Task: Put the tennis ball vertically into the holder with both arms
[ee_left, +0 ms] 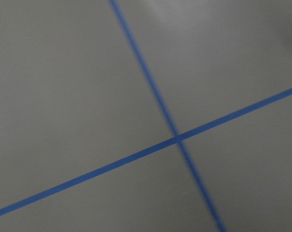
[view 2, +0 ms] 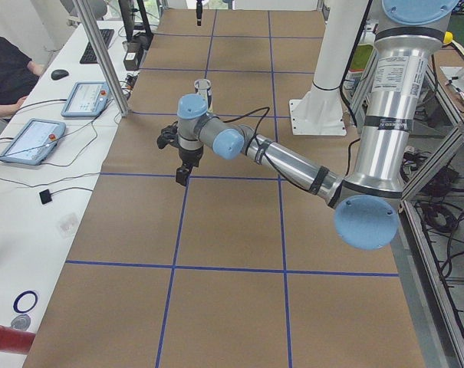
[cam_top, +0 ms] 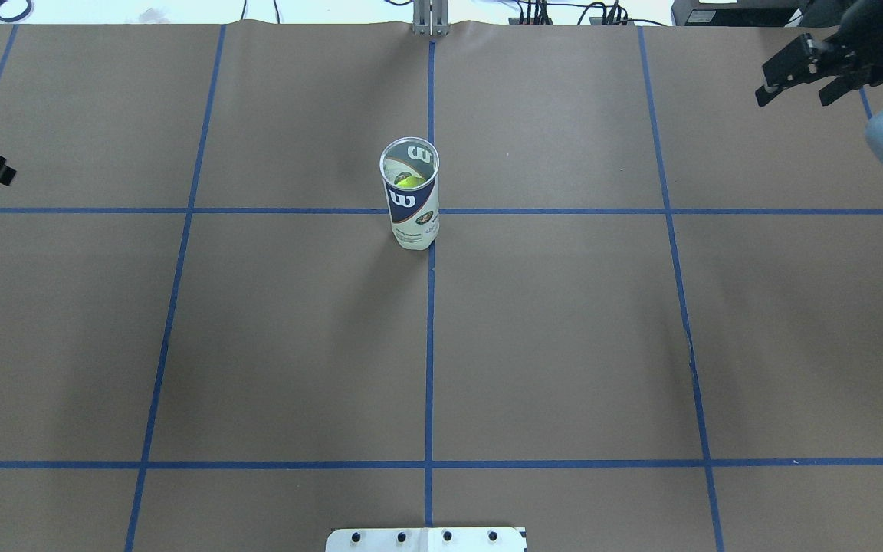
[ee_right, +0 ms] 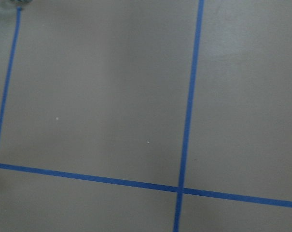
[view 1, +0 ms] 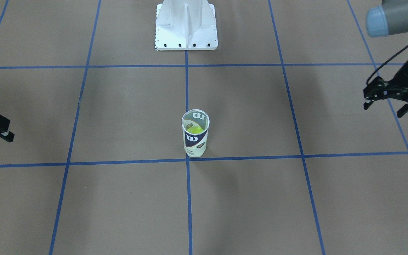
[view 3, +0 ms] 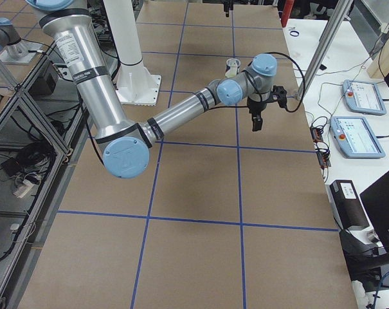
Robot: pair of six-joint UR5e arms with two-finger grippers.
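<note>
Brown paper (view 1: pixel 119 117) crossed by blue tape lines (view 1: pixel 243 65) covers the table. In the front-facing view we see the can (view 1: pixel 194 141) standing upright straight out from the white pedestal (view 1: pixel 186 28), on the centre tape line that runs from it, with a yellow-green ball (view 1: pixel 194 130) low inside. The left gripper (view 1: pixel 384 106) hangs far off to one side of the pedestal, its fingers spread and empty. From overhead, we find the right gripper (cam_top: pixel 794 90) far off to the pedestal's other side; its fingers are apart too, holding nothing. In the left-end view the left arm (view 2: pixel 293 165) folds at a low elbow beside the pedestal and stretches outward from it. In the right-end view the right arm (view 3: pixel 181 109) does the same on its own side. Both wrist views show us only paper and a tape crossing, the left one blurred
</note>
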